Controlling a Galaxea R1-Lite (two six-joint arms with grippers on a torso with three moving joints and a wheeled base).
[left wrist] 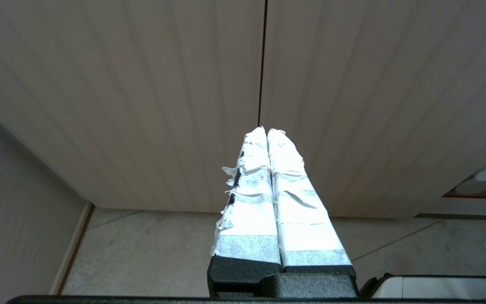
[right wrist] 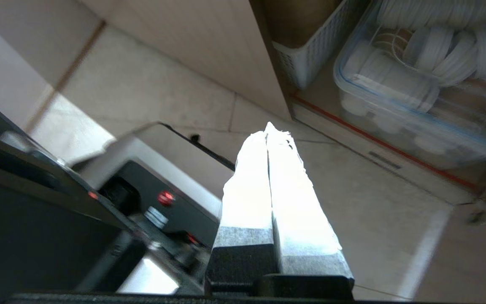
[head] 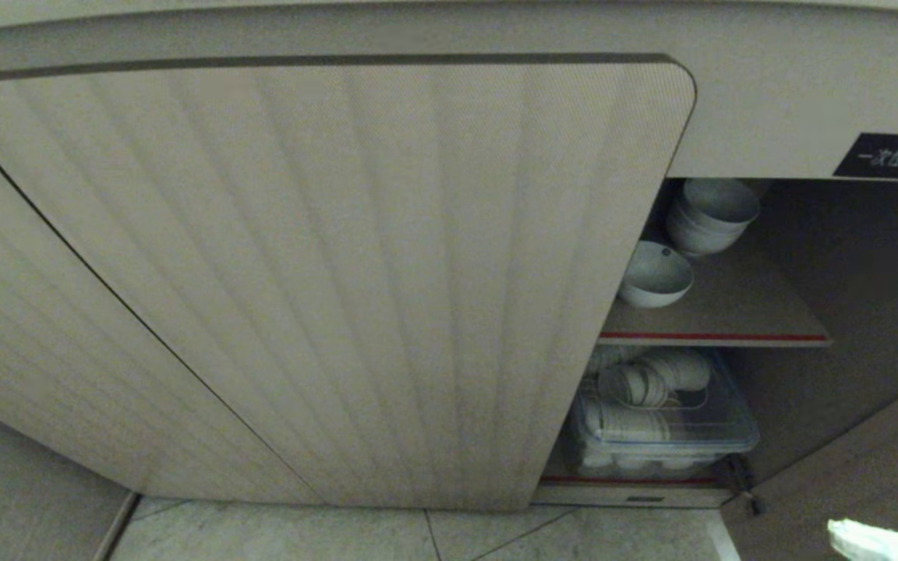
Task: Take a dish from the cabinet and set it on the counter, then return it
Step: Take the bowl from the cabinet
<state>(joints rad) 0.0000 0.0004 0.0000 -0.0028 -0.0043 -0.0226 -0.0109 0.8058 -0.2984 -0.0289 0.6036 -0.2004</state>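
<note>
Cabinet point(head: 324, 280) standing with right door open, ribbed left door shut. Dish point(head: 654, 273) sitting on upper shelf point(head: 730, 312), at 7 o'clock from stack of bowls point(head: 710, 213). Lower shelf carrying clear bin point(head: 663, 436) of white crockery. Right gripper point(right wrist: 269, 127) hanging over floor tiles point(right wrist: 352, 211), fingers pressed together, gripping nothing. Left gripper point(left wrist: 266, 129) facing shut doors, fingers closed, empty.
</note>
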